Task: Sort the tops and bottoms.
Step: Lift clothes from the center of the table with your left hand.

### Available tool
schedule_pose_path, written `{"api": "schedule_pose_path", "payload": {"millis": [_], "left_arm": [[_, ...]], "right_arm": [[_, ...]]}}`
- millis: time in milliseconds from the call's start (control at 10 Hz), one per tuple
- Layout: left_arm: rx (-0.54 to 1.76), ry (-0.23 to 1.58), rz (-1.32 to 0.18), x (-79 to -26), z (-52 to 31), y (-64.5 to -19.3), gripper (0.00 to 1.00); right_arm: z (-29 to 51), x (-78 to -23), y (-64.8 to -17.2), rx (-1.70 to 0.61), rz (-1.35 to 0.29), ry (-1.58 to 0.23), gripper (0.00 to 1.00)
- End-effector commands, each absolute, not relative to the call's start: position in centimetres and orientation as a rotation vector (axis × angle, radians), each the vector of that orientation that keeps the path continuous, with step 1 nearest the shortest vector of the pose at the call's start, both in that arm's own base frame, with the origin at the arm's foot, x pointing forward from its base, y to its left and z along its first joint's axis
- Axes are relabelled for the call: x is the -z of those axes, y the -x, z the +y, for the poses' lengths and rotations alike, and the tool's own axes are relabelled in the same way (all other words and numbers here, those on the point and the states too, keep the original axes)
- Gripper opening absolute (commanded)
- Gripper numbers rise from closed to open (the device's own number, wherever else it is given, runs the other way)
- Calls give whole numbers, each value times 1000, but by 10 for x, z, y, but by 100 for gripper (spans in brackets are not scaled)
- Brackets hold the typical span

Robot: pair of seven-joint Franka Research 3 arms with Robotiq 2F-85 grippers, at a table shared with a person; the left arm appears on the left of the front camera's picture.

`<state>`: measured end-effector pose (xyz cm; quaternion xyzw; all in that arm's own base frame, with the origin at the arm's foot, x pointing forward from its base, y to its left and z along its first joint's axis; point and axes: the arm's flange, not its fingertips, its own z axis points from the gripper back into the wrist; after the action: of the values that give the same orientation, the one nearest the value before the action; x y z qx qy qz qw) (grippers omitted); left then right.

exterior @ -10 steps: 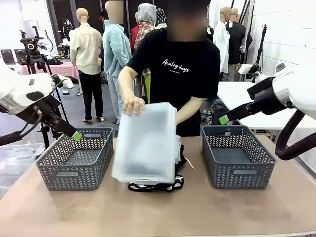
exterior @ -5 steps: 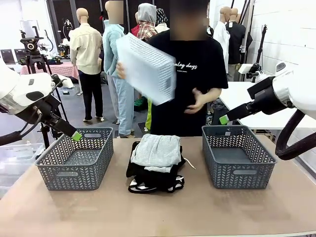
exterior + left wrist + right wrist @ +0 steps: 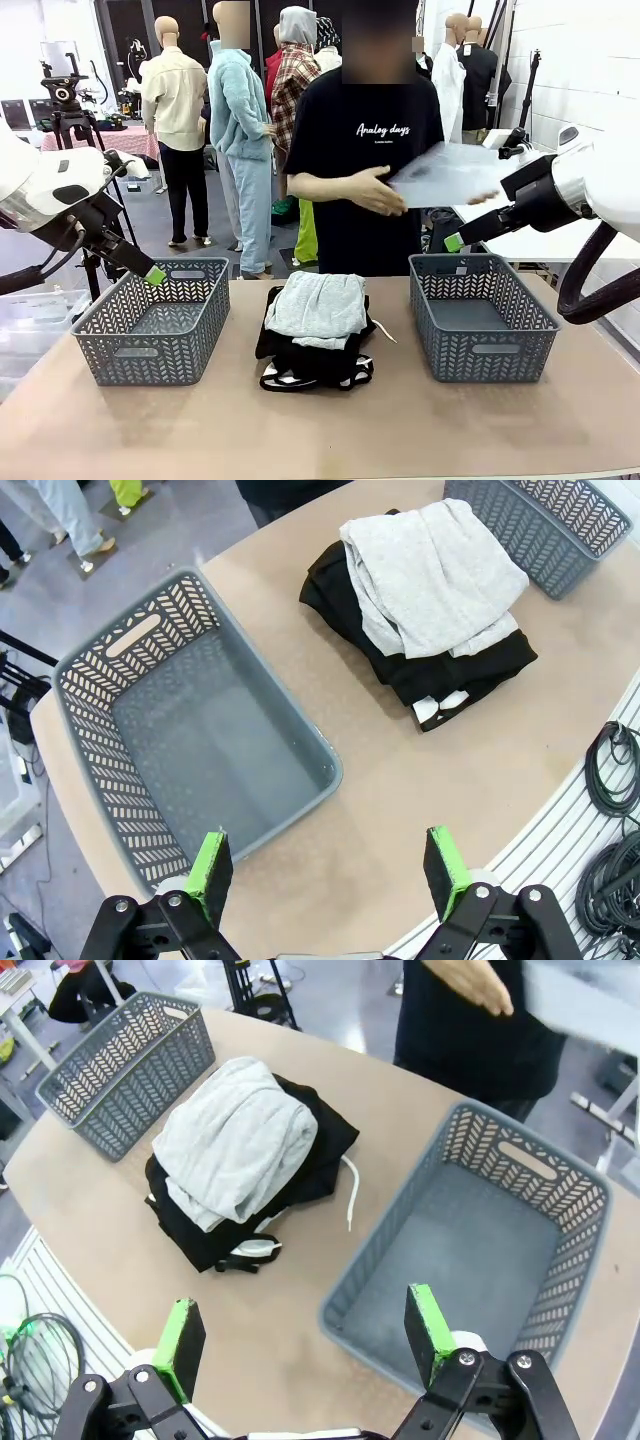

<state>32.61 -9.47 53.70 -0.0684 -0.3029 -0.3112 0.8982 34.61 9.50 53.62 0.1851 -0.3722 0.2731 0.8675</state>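
While tops (image 3: 318,305) (grey) cover bottoms (image 3: 310,362), person (image 3: 370,160) beyond

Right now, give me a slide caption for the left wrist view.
Open left gripper hovers near a grey basket, with a grey top piled on black bottoms beyond.

The room was bright and evenly lit from overhead, so the counter (image 3: 320,430) carried only soft, short shadows under the grey baskets (image 3: 150,320) and the pile of clothes (image 3: 315,335). The pale bin (image 3: 445,172) in the person's hands was smeared by motion. The right arm's white shell (image 3: 610,180) looked nearly washed out. Both wrist views bowed the counter's edge into a curve, though the left fingers (image 3: 210,865) stayed crisp.
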Motion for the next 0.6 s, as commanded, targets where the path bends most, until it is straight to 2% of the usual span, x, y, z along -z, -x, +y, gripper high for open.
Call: {"api": "schedule_pose_path", "payload": {"millis": [0,500], "left_arm": [[644,142,-629,-538,-93,-326,100],[644,142,-629,-538,-93,-326,100]], "right_arm": [[96,-535,-347,-567,-779,-411,100],[96,-535,-347,-567,-779,-411,100]]}}
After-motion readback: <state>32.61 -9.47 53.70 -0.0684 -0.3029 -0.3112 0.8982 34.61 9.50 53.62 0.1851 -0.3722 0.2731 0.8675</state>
